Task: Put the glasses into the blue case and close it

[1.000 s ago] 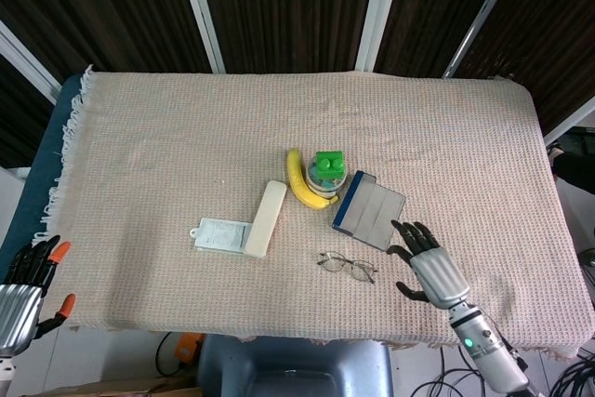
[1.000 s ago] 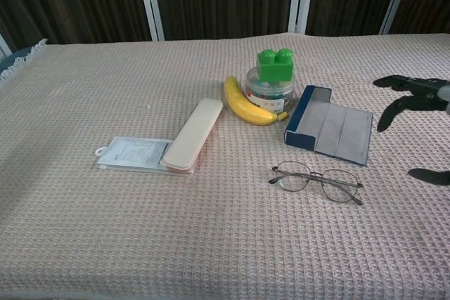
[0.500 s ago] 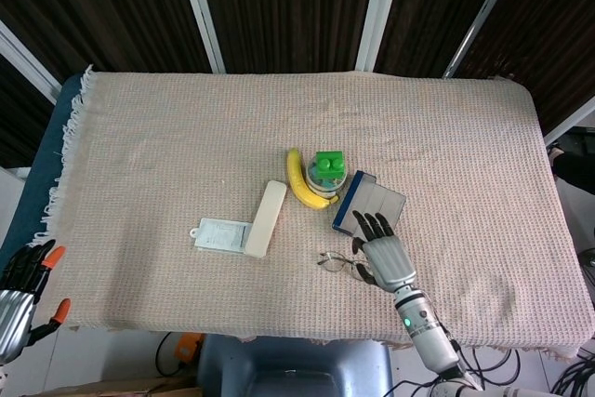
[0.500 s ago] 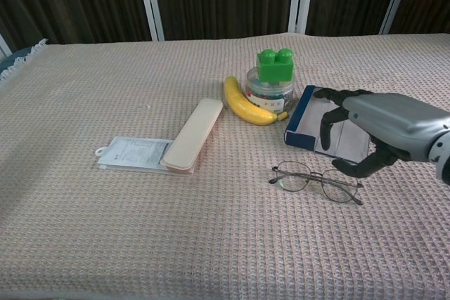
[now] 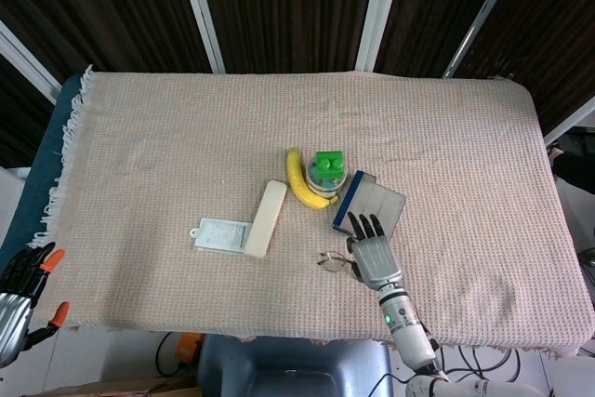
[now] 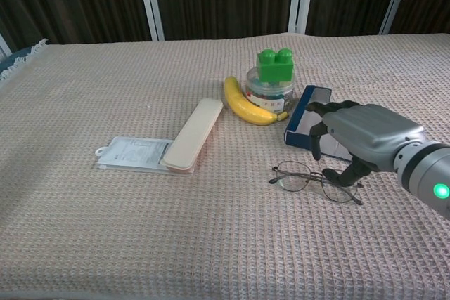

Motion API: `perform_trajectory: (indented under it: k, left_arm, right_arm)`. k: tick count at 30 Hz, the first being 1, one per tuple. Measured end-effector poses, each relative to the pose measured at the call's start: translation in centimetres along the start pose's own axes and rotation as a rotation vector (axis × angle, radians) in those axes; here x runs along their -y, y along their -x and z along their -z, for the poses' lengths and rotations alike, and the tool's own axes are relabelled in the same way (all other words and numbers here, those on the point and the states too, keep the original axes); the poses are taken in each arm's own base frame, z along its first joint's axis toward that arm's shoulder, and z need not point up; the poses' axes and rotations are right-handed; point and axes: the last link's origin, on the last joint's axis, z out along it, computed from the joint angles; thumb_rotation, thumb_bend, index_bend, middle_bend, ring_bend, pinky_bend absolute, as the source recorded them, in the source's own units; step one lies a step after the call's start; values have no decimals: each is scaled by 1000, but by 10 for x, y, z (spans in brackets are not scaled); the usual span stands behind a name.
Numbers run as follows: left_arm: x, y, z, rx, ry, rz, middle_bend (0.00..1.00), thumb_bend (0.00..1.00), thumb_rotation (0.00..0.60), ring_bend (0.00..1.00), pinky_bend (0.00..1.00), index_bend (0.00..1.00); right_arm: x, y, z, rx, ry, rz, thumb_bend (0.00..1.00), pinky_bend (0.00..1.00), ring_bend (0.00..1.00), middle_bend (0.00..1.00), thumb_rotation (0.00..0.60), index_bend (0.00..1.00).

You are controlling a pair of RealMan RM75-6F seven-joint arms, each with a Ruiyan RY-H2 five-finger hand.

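Note:
The wire-rimmed glasses (image 5: 332,259) (image 6: 300,177) lie folded on the cloth, near the front edge. Just behind them the blue case (image 5: 357,197) (image 6: 308,112) lies open, its grey flap spread to the right. My right hand (image 5: 372,251) (image 6: 360,140) hovers over the right lens and the case's front part. Its fingers are spread and point toward the case, and the thumb (image 6: 346,173) hangs down beside the right lens. It holds nothing. My left hand (image 5: 22,287) sits off the table's front left corner, fingers apart and empty; the chest view does not show it.
A banana (image 5: 301,179) (image 6: 249,105) and a green block (image 5: 327,166) (image 6: 275,63) on a clear jar (image 6: 270,92) stand just left of the case. A cream pencil box (image 5: 265,218) (image 6: 193,133) overlaps a white packet (image 5: 218,234) (image 6: 133,152) further left.
My right hand has swung left from the open cloth to a spot over the glasses and the case's front. The left hand has shifted slightly at the corner. No object has moved.

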Motion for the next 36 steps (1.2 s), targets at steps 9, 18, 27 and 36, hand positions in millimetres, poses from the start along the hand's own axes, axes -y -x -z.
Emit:
perform_trajectory:
  k: [9, 18, 27, 36]
  left_arm:
    - [-1, 1, 1, 13, 19, 9, 0, 397, 600, 0, 20, 0]
    - [-2, 2, 0, 14, 22, 8, 0, 397, 600, 0, 20, 0]
    - [-2, 3, 0, 17, 23, 7, 0, 405, 600, 0, 19, 0]
    - [-2, 2, 0, 14, 23, 8, 0, 409, 600, 0, 20, 0]
  right_arm:
    - [10, 3, -3, 15, 6, 45, 521, 0, 0, 97, 600, 598]
    - [15, 5, -6, 32, 13, 61, 522, 0, 0, 97, 600, 617]
    - [16, 7, -8, 46, 14, 58, 522, 0, 0, 110, 600, 666]
    - [18, 8, -10, 55, 12, 42, 529, 0, 0, 117, 600, 702]
